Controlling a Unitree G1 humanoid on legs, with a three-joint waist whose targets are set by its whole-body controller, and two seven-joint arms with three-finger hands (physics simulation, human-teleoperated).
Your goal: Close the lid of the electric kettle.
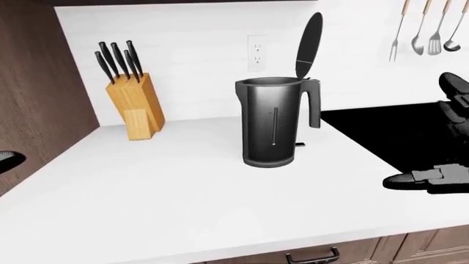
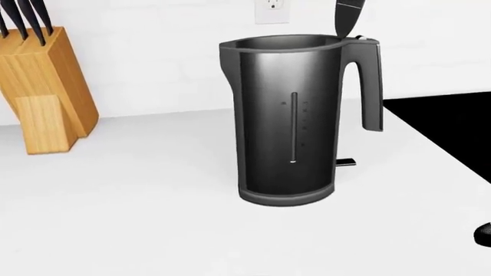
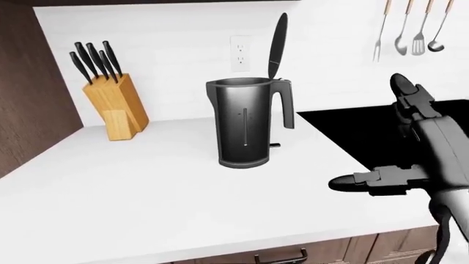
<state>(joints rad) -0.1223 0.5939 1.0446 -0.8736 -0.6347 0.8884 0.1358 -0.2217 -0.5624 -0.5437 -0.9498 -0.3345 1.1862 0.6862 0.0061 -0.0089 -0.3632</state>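
Observation:
The dark grey electric kettle (image 1: 272, 124) stands upright on the white counter (image 1: 169, 181), its handle to the right. Its lid (image 1: 309, 47) is swung up, standing almost vertical above the handle hinge. My right hand (image 3: 370, 133) hovers to the kettle's right, well apart from it, over the counter's edge and the stove. It is open, one finger pointing up and another stretched left. Only a dark fingertip (image 2: 485, 233) of it shows in the head view. A small dark bit of my left hand (image 1: 7, 159) peeks in at the left edge of the left-eye view.
A wooden knife block (image 1: 134, 104) with black-handled knives stands left of the kettle by the wall. A black stove top (image 1: 396, 132) lies to the right. Utensils (image 1: 429, 27) hang top right, an outlet (image 1: 257, 53) is behind the kettle, and a brown cabinet side (image 1: 37, 82) closes the left.

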